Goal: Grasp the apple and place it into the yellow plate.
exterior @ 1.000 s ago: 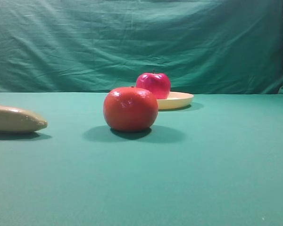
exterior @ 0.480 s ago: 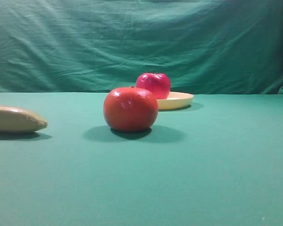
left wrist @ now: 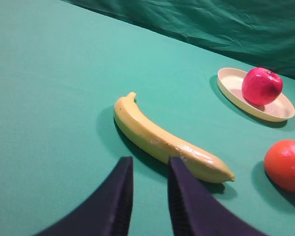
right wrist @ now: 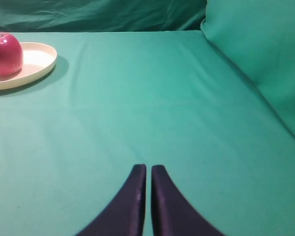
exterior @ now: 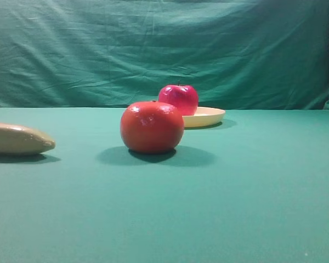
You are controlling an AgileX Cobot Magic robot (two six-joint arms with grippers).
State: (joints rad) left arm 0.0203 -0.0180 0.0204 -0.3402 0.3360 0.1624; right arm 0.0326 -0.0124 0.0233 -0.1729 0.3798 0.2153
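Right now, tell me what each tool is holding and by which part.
Nothing is held. The left tool is open and empty above the cloth near the banana; the right tool is shut on nothing. The apple sits in the yellow plate.

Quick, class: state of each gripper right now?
Left gripper: open, holding nothing.
Right gripper: closed, holding nothing.

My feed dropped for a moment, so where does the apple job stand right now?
It looks done: the apple sits in the yellow plate, clear in both wrist views. Nothing is in hand: the right gripper has its fingers shut on nothing above bare cloth, and the left gripper holds nothing, its fingers slightly apart near the banana. Nothing appears left to do.
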